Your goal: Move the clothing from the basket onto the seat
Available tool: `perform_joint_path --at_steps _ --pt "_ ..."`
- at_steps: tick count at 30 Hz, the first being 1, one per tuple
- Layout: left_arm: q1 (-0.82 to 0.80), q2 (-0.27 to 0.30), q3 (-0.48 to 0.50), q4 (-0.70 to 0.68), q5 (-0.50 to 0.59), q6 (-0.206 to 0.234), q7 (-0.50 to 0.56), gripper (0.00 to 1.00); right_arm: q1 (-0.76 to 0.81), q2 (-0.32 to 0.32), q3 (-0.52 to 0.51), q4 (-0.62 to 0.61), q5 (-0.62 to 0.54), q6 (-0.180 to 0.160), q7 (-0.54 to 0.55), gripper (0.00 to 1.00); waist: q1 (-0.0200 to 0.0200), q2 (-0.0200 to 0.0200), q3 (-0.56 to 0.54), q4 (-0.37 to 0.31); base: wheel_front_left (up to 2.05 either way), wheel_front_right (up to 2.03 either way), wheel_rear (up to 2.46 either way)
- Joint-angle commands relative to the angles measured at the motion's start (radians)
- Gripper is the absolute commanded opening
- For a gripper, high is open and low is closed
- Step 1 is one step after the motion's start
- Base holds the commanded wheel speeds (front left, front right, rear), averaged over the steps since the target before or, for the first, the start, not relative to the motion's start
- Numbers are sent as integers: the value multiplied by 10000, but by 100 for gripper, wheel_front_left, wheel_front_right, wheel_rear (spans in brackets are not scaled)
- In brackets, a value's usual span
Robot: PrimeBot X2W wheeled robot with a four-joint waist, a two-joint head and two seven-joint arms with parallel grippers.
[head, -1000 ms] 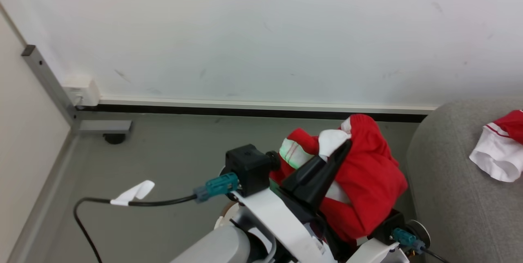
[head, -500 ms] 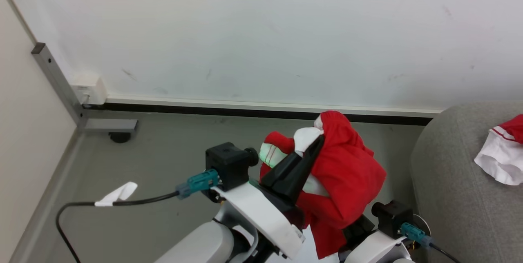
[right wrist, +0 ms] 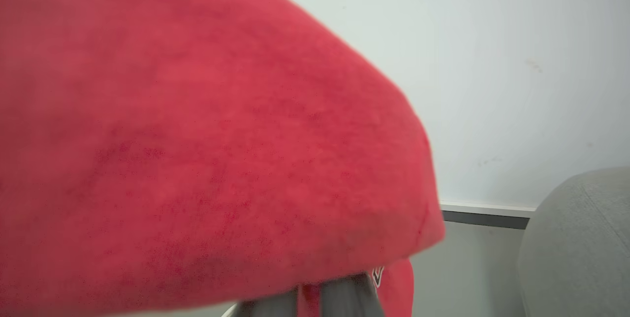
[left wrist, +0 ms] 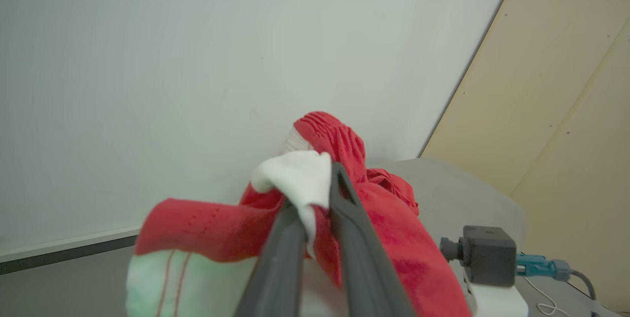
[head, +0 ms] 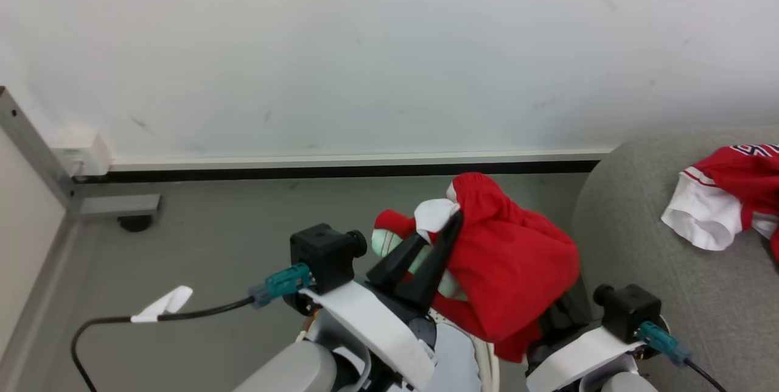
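1. Done: 1 red jersey (head: pixel 724 197) lies on the grey seat (head: pixel 639 270), at the right edge of the head view.
2. In hand: the other red jersey (head: pixel 517 264) hangs bunched at lower centre of that view. It is over the floor (head: pixel 213 240), just left of the seat.
3. The left pincer (head: pixel 438 231) is pinching that jersey's white trim, and the left wrist view shows the cloth squeezed between both fingers.
4. The right pincer (right wrist: pixel 309 300) sits under the bundle, pressed together. A strip of red cloth seems to be caught between its fingers.
5. Left to do: carry this jersey rightward over the seat and let go. I judge the task well past halfway. What remains in the basket cannot be told.
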Motion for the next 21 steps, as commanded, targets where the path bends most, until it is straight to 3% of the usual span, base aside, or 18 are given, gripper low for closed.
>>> perform_joint_path --at_steps 1,12,21 --pt "168 78 -5 43 93 31 -7 100 132 -23 -167 -146 -182 1 -4 0 0 -1 20 -225 0 0 0" --pt "396 608 34 34 295 -17 -259 100 449 -433 -1812 -1630 -511 1 19 0 0 -1 425 -1899 0 0 0" --pt "316 967 -260 -15 777 -431 -704 100 901 -718 -3265 -2940 -821 3 414 0 0 -1 785 -3691 0 0 0"
